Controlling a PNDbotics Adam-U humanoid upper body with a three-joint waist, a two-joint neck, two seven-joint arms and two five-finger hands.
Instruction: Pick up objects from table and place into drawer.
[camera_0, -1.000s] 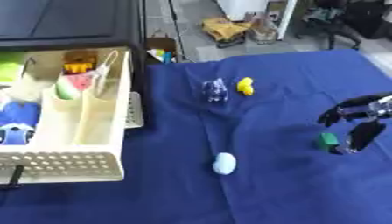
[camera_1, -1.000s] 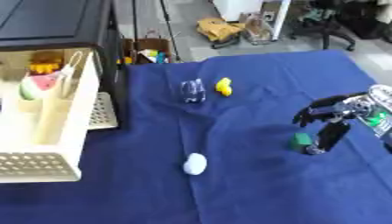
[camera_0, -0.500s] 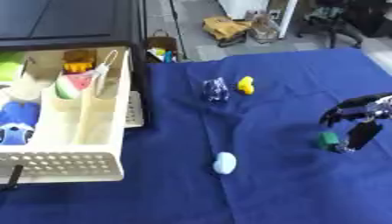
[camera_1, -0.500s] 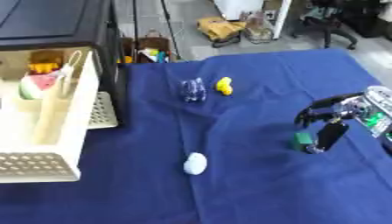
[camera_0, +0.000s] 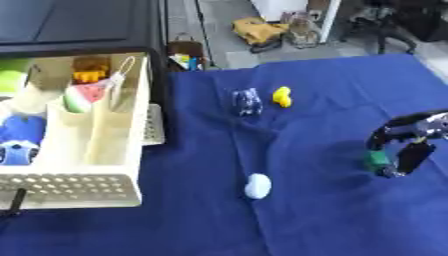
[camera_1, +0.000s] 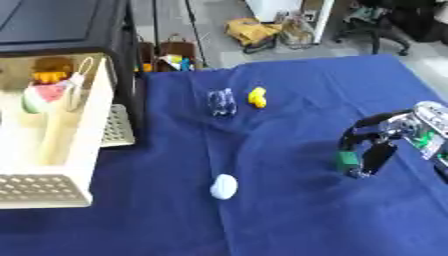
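A small green object (camera_1: 346, 159) lies on the blue tablecloth (camera_0: 324, 210) at about 4 o'clock from the table's centre, near the right edge. The right hand (camera_1: 378, 141) arches over it from the 3 o'clock side, its fingers curled downward with the tips at the cloth. One dark finger (camera_1: 378, 159) stands just beside the green object on its right. Whether the fingers actually pinch it cannot be told.

A pale blue-white oval object (camera_0: 257, 185) lies on the cloth at 6 o'clock from centre, well apart from the hand. A yellow object (camera_0: 282, 96) sits toward 12 o'clock, and a small clear-and-blue object (camera_0: 247, 101) lies just beside it on the 9 o'clock side.

The open cream drawer (camera_0: 87, 187) occupies the 9 o'clock side of the view, projecting from a black cabinet (camera_0: 79, 25). It is divided into compartments. A watermelon-slice toy (camera_0: 79, 98) sits in a rear middle compartment, an orange item (camera_0: 90, 70) behind it, and a blue toy (camera_0: 19, 141) in the leftmost compartment.

The left hand is not visible in either view.
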